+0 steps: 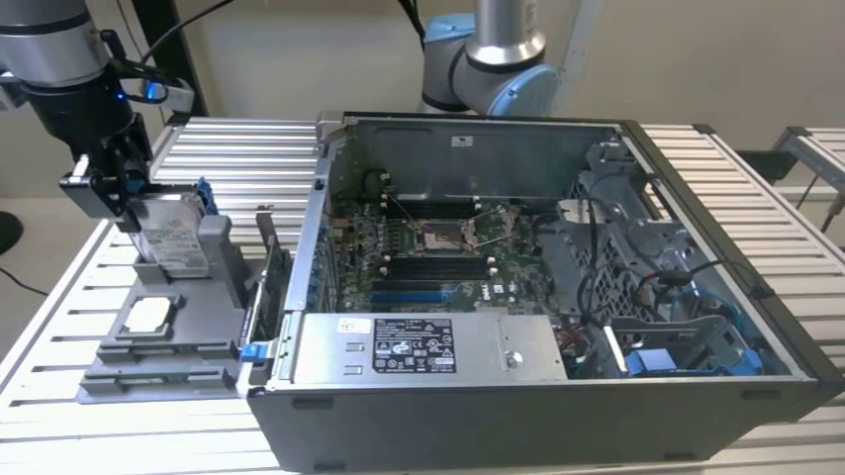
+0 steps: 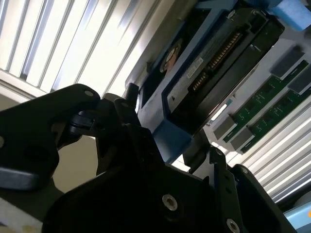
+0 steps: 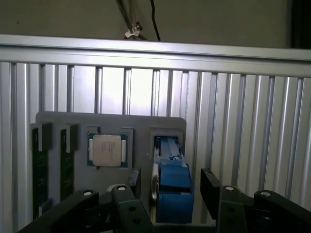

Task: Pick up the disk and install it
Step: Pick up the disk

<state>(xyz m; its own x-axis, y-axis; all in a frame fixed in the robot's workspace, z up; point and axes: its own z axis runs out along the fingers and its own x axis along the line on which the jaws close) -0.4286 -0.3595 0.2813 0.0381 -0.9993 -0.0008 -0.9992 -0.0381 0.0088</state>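
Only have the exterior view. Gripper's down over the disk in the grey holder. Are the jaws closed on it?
Observer: No. In the first wrist view the gripper is open, with one of the jaws on each side of the disk and a gap showing on both sides.
Operator: Anything else loaded on that holder besides the chip?
Observer: Yes. The first wrist view shows two memory sticks standing in slots of the holder, on the far side of the chip from the disk.
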